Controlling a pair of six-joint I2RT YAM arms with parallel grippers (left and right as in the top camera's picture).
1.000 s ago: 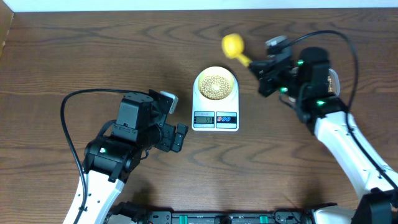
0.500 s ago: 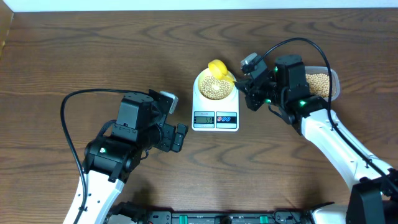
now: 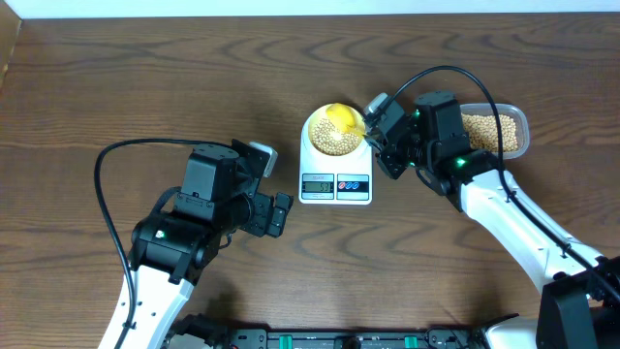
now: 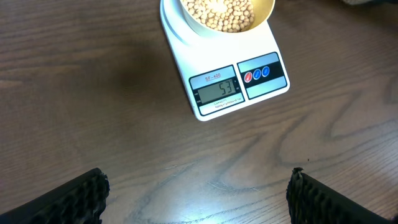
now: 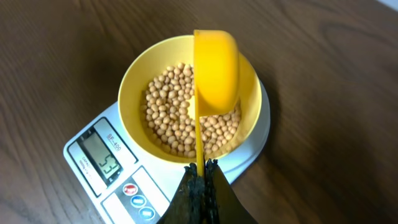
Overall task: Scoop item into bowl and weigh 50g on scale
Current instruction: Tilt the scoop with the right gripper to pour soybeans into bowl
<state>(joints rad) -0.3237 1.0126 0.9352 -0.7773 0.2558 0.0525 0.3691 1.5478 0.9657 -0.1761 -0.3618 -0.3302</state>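
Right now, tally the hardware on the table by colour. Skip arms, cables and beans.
Yellow: 2 (bowl, scoop)
White: 1 (scale)
Clear: 1 (container)
Total: 4

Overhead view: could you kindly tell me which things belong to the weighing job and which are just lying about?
Job: beans, bowl, scale, yellow scoop, clear container, right pincer.
Lying about: only the left pincer, open, idle.
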